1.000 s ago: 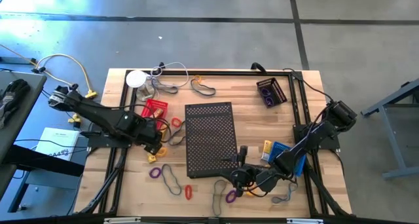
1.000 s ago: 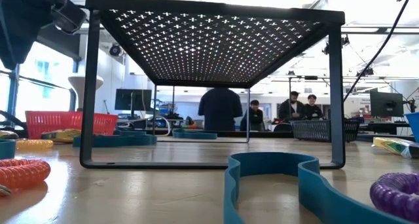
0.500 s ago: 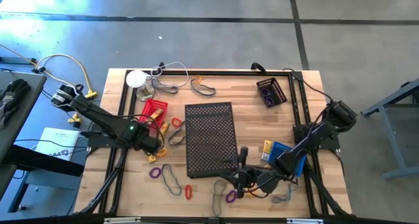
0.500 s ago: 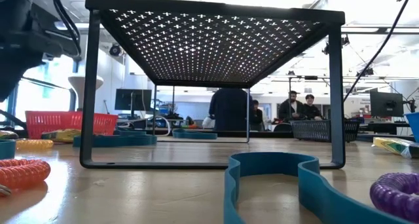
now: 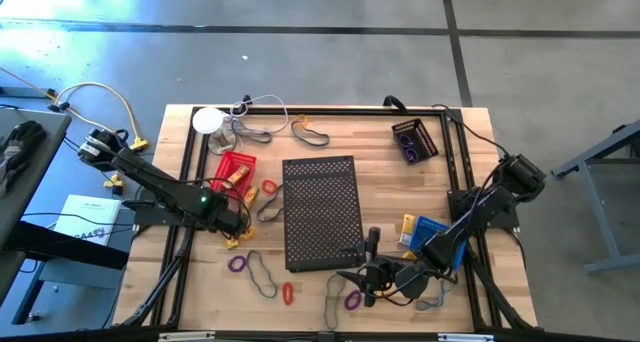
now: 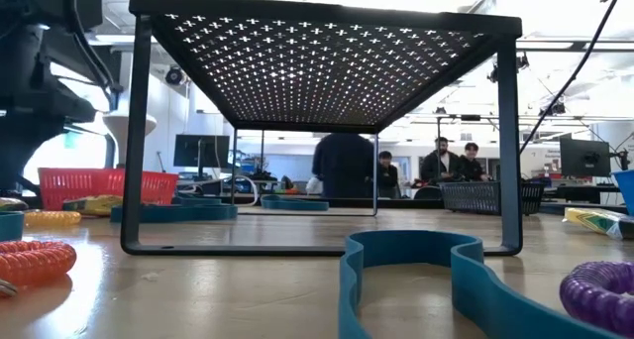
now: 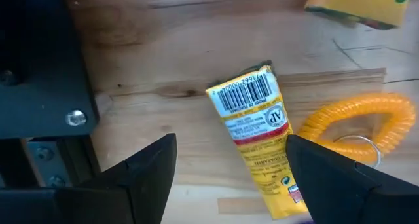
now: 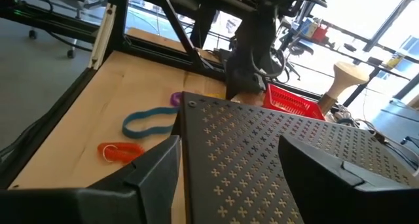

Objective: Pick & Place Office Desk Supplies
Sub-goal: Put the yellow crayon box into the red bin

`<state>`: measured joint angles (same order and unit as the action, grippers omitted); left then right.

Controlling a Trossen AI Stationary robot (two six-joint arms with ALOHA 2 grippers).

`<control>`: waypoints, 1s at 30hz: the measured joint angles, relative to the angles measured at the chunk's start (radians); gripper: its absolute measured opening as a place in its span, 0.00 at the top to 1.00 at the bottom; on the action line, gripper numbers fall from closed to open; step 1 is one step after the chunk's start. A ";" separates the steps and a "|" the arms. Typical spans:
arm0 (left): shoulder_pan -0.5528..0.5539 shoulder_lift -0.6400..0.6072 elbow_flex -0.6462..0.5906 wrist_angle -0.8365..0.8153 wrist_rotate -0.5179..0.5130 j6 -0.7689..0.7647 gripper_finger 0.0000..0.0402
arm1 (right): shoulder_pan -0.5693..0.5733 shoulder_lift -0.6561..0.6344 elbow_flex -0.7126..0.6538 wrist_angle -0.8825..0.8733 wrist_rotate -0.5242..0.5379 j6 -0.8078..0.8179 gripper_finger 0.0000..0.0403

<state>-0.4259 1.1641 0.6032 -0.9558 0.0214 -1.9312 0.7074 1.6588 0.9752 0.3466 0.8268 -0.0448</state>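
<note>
Right now my left gripper (image 7: 226,168) hangs open over the yellow packet (image 7: 256,133) near the bench's left edge, fingers (image 7: 147,168) spread to either side of it and nothing held. An orange coil loop (image 7: 357,122) lies touching the packet's far side — if I close as things stand, I judge one finger could catch the coil and drag both along. The packet also sits slanted between the fingers, so the grasp may twist it or slip off a corner. My right gripper (image 8: 229,162) hovers open at the front edge of the black mesh stand (image 5: 320,212) — a careless move could knock it. Whether the purple loop (image 5: 352,300) below it is clear, I cannot quite tell.
</note>
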 joint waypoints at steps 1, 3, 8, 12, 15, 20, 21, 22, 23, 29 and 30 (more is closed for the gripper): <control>0.000 0.000 -0.007 0.016 0.001 0.000 0.31 | 0.000 0.000 0.000 0.000 0.000 0.000 0.39; 0.000 0.000 -0.020 0.052 0.000 0.003 0.31 | 0.000 0.000 0.000 0.000 0.000 0.000 0.39; 0.000 0.000 -0.046 0.098 -0.017 0.023 0.31 | 0.000 0.000 0.000 0.000 0.000 0.000 0.39; 0.000 0.000 -0.052 0.100 -0.020 0.058 0.31 | 0.000 0.000 0.000 0.000 0.000 0.000 0.39; 0.000 0.000 -0.052 0.109 -0.028 0.076 0.31 | 0.000 0.000 0.000 0.000 0.000 0.000 0.39; 0.000 0.000 -0.052 0.143 -0.029 0.098 0.31 | 0.000 0.000 0.000 0.000 0.000 0.000 0.39; 0.000 0.000 -0.052 0.147 -0.029 0.099 0.31 | 0.000 0.000 0.000 0.000 0.000 0.000 0.39; 0.000 0.000 -0.052 0.152 -0.029 0.099 0.31 | 0.000 0.000 0.000 0.000 0.000 0.000 0.39; 0.000 0.000 -0.052 0.152 -0.029 0.099 0.31 | 0.000 0.000 0.000 0.000 0.000 0.000 0.39; 0.000 0.001 -0.052 0.150 -0.028 0.100 0.31 | 0.000 0.000 0.000 0.000 0.000 0.000 0.39; 0.000 0.001 -0.052 0.150 -0.028 0.104 0.31 | 0.000 0.000 0.000 0.000 0.000 0.000 0.39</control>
<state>-0.4259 1.1651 0.5510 -0.8055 -0.0068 -1.8275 0.7071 1.6588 0.9752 0.3465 0.8268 -0.0449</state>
